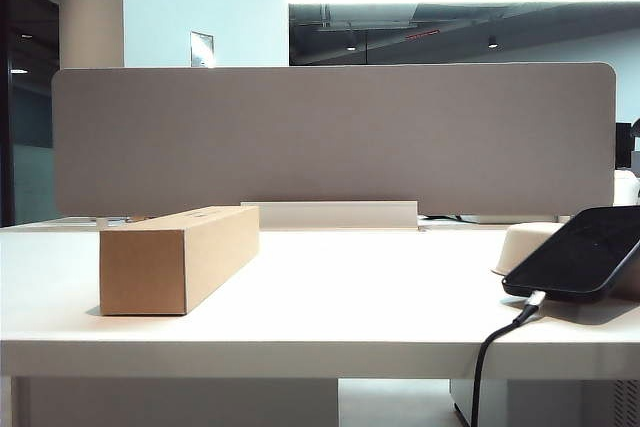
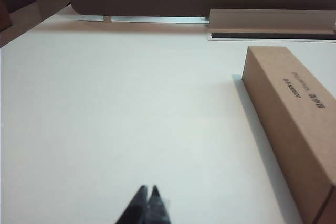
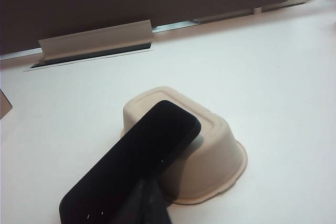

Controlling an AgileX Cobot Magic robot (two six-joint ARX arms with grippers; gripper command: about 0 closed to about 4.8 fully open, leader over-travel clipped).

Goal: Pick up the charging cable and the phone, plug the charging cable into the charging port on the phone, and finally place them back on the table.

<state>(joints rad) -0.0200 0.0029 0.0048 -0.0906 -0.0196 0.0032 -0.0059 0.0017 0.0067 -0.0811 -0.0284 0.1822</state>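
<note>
Phone (image 1: pixel 585 252) lay tilted on the right of the white worktop (image 1: pixel 330 297), its upper end propped on an upturned cream bowl (image 3: pixel 210 156) and its lower end near the front edge. Cable (image 1: pixel 500 342) was plugged into its lower short edge and hung over the worktop's front. A cardboard box (image 1: pixel 180 257) sat on the left, before the grey divider (image 1: pixel 330 137). Left end effector (image 2: pixel 147 203) was clenched and empty above bare worktop beside the box. Right end effector (image 3: pixel 147 205) was clenched too, empty, short of the phone's near end.
</note>
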